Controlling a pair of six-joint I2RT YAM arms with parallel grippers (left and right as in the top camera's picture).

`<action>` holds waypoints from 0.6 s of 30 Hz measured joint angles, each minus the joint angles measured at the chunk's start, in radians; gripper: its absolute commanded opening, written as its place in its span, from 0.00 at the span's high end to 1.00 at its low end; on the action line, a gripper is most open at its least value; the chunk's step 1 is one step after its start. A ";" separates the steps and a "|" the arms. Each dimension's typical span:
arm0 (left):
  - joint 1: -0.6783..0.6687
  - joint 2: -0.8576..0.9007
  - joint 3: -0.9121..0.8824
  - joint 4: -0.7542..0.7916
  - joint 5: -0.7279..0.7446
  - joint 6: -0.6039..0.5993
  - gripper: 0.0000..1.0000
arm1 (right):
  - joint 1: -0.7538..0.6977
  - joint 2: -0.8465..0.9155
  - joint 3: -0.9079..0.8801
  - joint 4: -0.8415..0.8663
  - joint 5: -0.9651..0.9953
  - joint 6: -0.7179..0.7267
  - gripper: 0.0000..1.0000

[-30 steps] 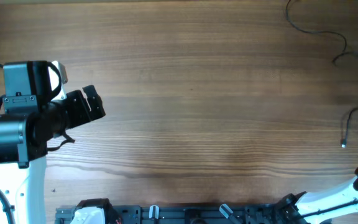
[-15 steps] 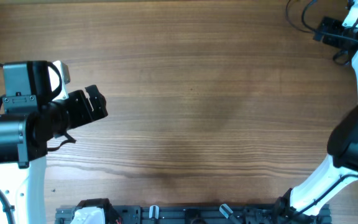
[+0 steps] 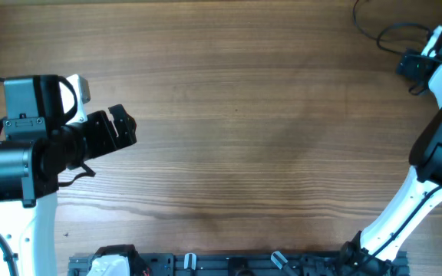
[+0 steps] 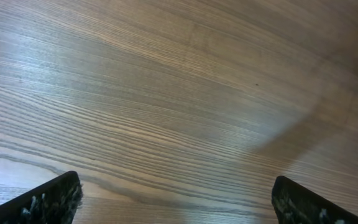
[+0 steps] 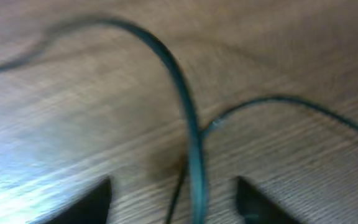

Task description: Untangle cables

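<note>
2 grippers, left spread wide, right half open and closing: left gripper (image 3: 123, 129) over table (image 3: 244, 115) wood, right gripper (image 3: 410, 67) straddling cables (image 5: 188, 124) at far-right corner, nothing pinched. At least 2 blurred strands crossing there.

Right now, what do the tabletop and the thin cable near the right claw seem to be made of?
Tabletop: wood or wood-look laminate, brown grain lines, slight sheen from glare. Cable: flexible dark cord, probably plastic or rubber jacketed, smooth, curving in loose loops.
</note>
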 measured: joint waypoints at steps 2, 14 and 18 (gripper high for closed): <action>0.000 0.000 0.000 0.003 0.004 0.000 0.00 | -0.005 0.008 -0.003 -0.008 0.001 0.020 0.96; 0.000 0.000 0.000 0.016 0.014 0.000 0.00 | -0.179 -0.589 -0.002 -0.124 0.004 0.031 0.96; 0.000 0.000 0.000 0.010 0.014 0.012 0.00 | -0.358 -0.752 0.015 -0.207 0.021 0.111 0.96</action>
